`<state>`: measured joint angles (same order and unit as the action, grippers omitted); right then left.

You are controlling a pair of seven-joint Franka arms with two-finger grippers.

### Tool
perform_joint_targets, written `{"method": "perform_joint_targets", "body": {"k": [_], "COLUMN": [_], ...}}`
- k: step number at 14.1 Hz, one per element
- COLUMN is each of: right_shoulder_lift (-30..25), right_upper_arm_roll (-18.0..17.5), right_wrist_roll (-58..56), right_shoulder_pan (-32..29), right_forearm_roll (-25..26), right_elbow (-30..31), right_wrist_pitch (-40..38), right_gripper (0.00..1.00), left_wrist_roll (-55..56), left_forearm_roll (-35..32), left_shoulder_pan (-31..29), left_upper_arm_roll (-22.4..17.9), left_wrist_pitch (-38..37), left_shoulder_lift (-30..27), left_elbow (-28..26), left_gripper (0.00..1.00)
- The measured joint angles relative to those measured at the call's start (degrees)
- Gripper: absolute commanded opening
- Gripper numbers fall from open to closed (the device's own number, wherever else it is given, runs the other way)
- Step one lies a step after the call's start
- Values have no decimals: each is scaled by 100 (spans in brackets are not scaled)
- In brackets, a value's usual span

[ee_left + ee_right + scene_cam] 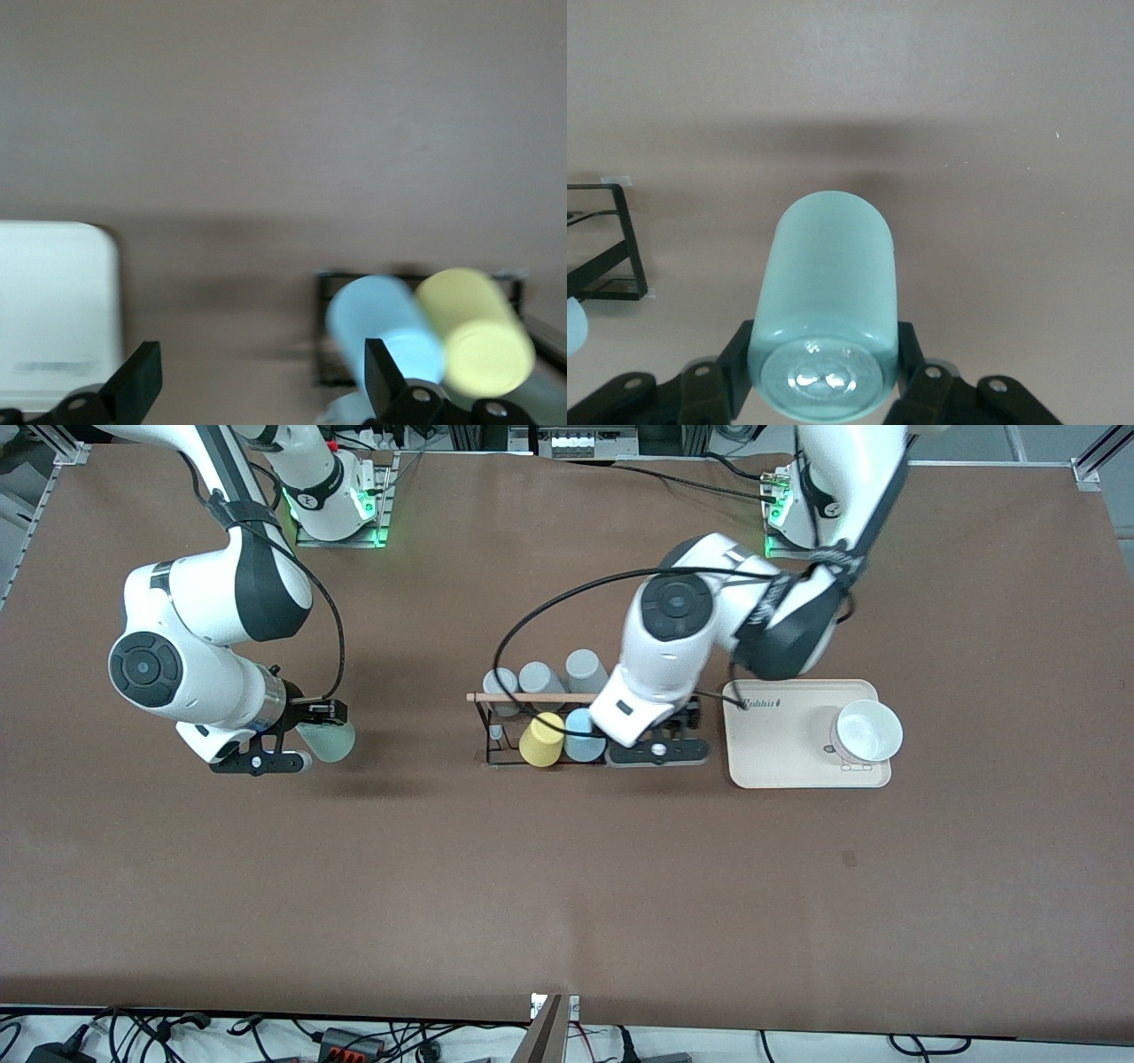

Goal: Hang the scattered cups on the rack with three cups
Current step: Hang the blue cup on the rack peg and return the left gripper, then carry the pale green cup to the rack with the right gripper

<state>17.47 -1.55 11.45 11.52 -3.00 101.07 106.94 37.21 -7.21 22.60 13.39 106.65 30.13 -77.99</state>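
With the right gripper (824, 390) fingers clamped on the mint cup (326, 741), carry it toward the rack (523, 731) at 3 o'clock, mouth over a free peg, while the left gripper (660, 751), fingers spread, moves above the blue cup (582, 737).

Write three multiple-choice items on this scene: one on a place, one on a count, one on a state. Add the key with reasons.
1. Where is the white bowl?
A. on the beige tray
B. on the rack
C. in the left gripper

2. How many grey cups are on the rack?
A. one
B. three
C. five

3. What is the right gripper doing?
A. hanging open
B. shut on nothing
C. holding the mint cup

Key: 1 A, the bowl sits at the tray's right edge. 2 B, three grey cups line the wooden rod, with the yellow cup and blue cup in front. 3 C, its fingers clamp the mint cup's sides.
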Motion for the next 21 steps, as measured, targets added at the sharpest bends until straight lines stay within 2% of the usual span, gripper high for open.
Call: {"method": "perform_joint_targets", "body": {"k": [6,10,13,17,21], "right_shoulder_lift": [9,109,337,642,936], "right_upper_arm_roll": [-7,-9,-8,-10,-17], "right_wrist_roll": [494,684,690,819,1467], "right_shoulder_pan": [381,654,689,894,1332], "right_forearm_roll": [-197,-316,-902,-1102,-1107], "right_elbow": [-426,-834,-1102,-1341,-1662], "right_wrist_pitch": [-3,-20,-23,-17,-7], "right_gripper": [15,15,15,15,15], "left_wrist_roll": [-2365,-3142,-3437,-3552,-3559], "left_forearm_roll": [-3,145,415,457,459], "left_shoulder_pan": [-1161,-1925,-2624,-3031,-3127], "left_upper_arm_roll": [1,16,15,-2,-5], "left_wrist_pitch": [-1282,-1435,-1422,-1412,-1430], "left_shoulder_lift": [-993,-2091,-2726,-2876,-2877], "left_elbow": [-66,-997,-1630,-1795,-1717], "left_gripper": [100,100,100,100,100]}}
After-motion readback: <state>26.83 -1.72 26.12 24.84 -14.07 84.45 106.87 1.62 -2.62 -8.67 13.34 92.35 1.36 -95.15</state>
